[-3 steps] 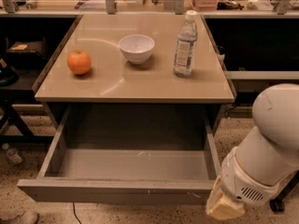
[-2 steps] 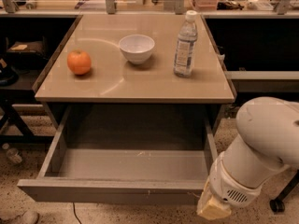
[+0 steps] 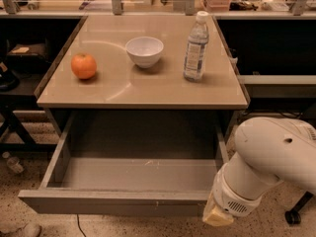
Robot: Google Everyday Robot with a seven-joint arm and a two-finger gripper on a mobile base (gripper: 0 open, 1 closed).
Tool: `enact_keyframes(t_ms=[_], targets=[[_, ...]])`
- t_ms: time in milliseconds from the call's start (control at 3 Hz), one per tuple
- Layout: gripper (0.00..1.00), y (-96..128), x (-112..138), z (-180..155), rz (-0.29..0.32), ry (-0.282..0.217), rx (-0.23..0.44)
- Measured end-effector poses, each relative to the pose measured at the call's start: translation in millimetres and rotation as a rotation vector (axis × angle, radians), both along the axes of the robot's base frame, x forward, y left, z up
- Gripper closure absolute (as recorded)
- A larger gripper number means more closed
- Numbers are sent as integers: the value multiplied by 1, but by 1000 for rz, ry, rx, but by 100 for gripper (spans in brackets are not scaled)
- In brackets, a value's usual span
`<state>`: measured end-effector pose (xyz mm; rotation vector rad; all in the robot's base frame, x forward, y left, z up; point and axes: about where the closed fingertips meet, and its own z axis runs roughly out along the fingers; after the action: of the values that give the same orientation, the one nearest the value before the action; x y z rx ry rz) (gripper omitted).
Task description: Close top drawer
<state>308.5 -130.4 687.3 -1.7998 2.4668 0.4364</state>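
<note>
The top drawer (image 3: pixel 113 201) stands pulled well out from under the table (image 3: pixel 148 90), and you see it as far out as it was a second ago. Its grey floor is bare apart from a few pale scratches, and its flat front lies nearest you at the bottom of the view. What has changed is the arm (image 3: pixel 276 152): its big white housing has swung leftward and now reaches further into the frame on the right. The gripper (image 3: pixel 217 216), a pale cream tip below the ribbed white wrist, has shifted left with it. It was hanging off to the right of the drawer; now it sits at the right end of the drawer front, overlapping that corner. You cannot tell whether it touches the front, nor whether it is parted or closed, since only its outer end shows. On the tabletop nothing has moved: the orange (image 3: pixel 84 65) is at the left, the white bowl (image 3: pixel 144 51) in the middle, and the water bottle (image 3: pixel 196 46) upright at the right, all well apart.
</note>
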Motion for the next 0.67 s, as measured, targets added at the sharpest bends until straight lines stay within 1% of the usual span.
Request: enact_keyframes(t_ms=[333,667], targets=[[100,3,7,-16,0,-5,-4],[82,4,8,-17,-1,-6,-3]])
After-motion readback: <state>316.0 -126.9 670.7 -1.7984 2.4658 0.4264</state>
